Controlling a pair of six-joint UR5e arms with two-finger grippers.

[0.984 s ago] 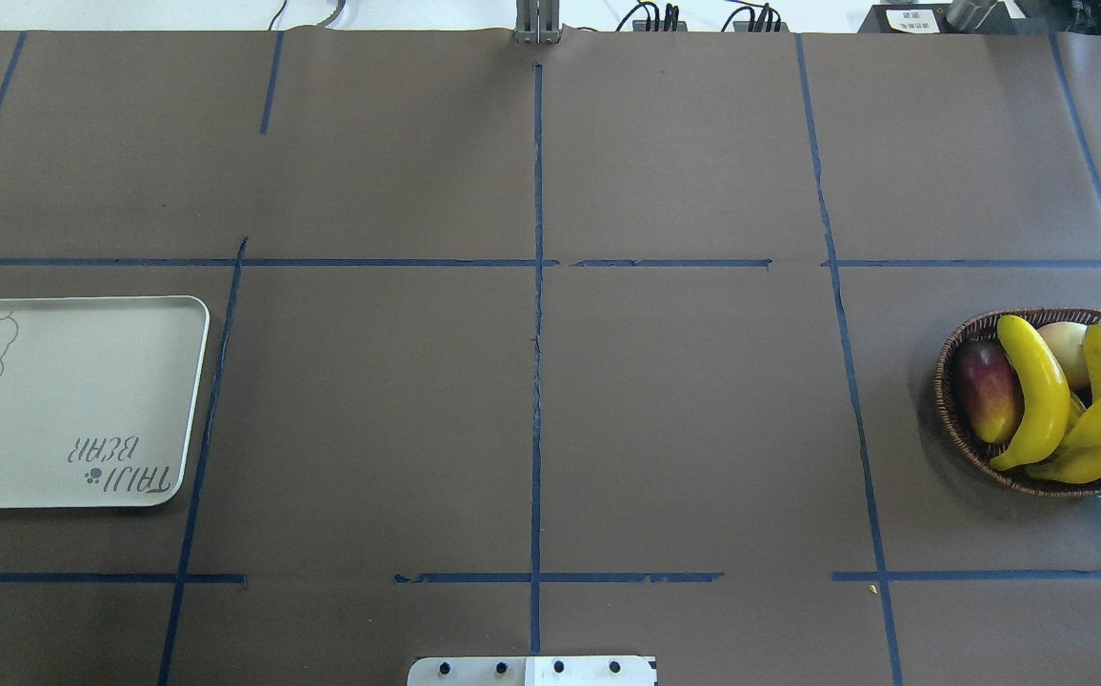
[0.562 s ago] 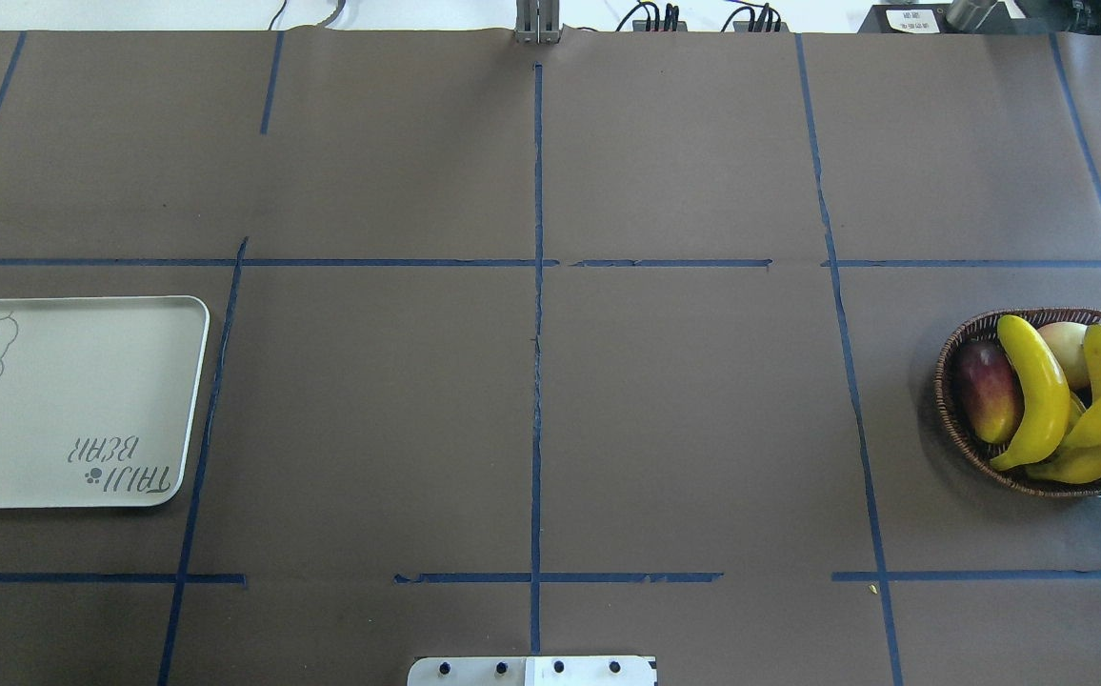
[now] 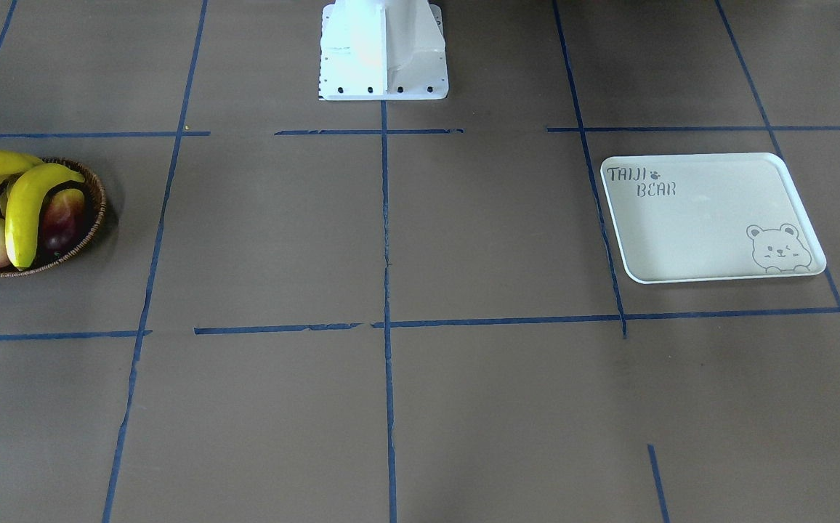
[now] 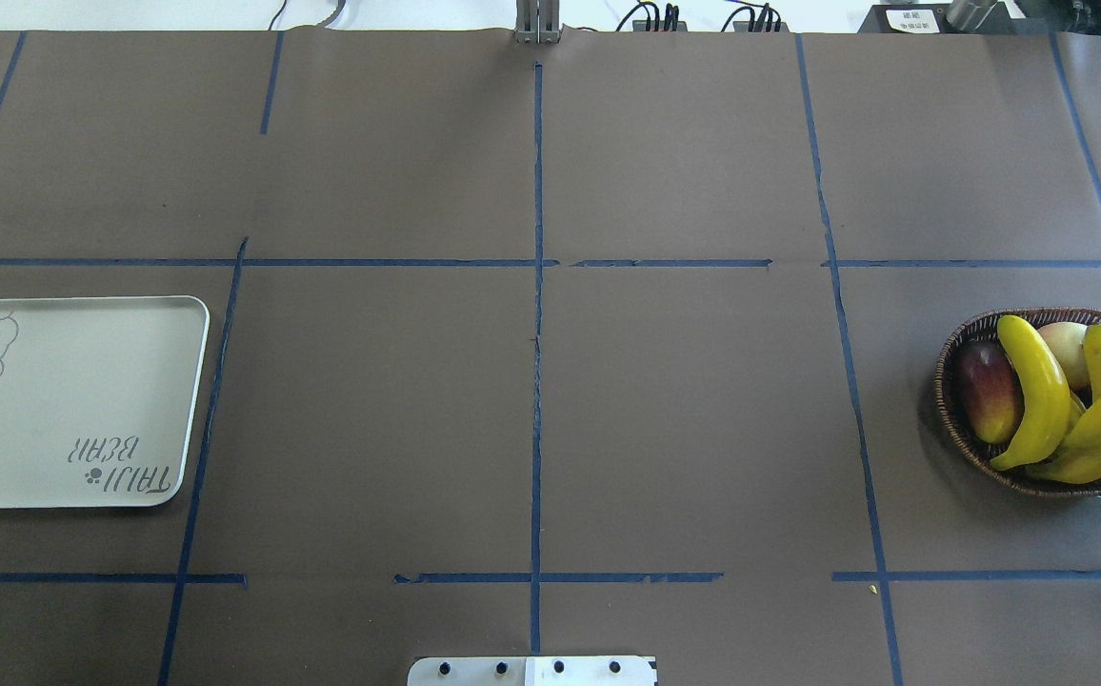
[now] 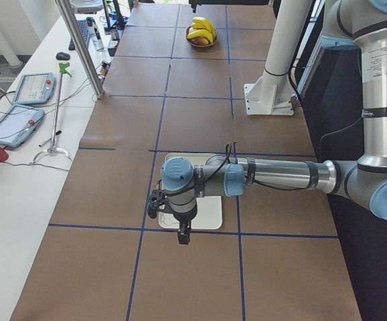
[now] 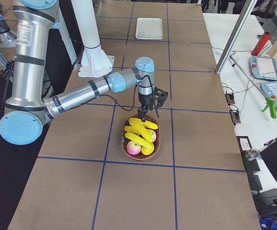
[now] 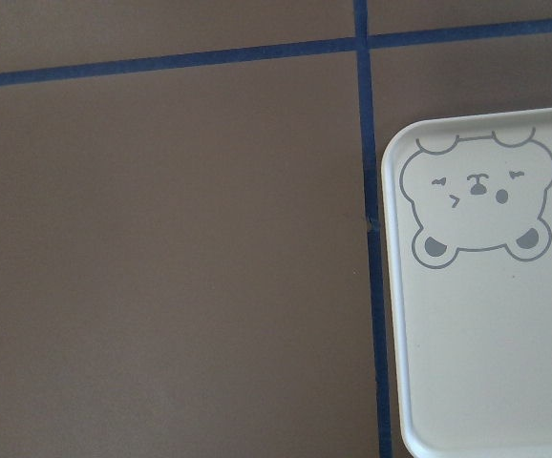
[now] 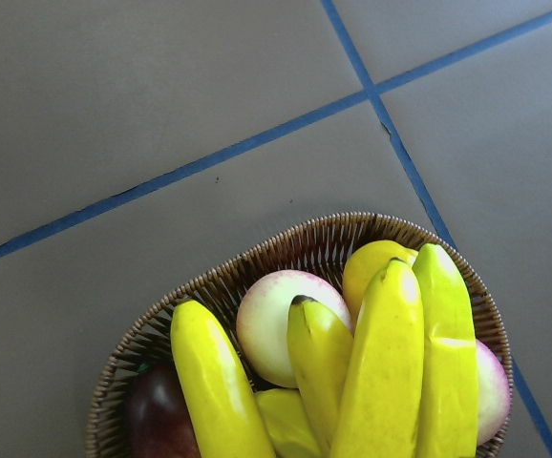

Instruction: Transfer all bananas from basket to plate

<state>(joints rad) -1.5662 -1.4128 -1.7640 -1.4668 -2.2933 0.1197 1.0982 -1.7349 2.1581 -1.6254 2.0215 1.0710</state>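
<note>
Yellow bananas [image 8: 391,372] lie heaped across one another in the wicker basket [image 8: 324,239], at the 3 o'clock edge of the surface [image 4: 684,410] in the overhead view. The plate [image 3: 703,218] sits at the 9 o'clock edge, well apart, with no banana on it yet.

The right gripper [image 6: 142,112] hangs above the basket's rim at about 1 o'clock. The left gripper [image 5: 183,234] hovers by the plate's bear corner. Both are open.

The likely troubles:
- **Dragging fruit out:** the bananas lean on each other, on a pale round fruit [image 8: 276,324] and on a mango [image 4: 984,391]. Pulling a lower banana could drag its neighbours over the shallow rim.
- **Slipping:** smooth curved skin gripped off-centre may pivot or slip on the long carry.
- **Snagging:** a descent too near the rim could catch the weave and shove the basket.
- **Wrong pick:** the short yellow fruit [image 8: 371,262] at 12 o'clock could be mistaken for a banana.
</note>
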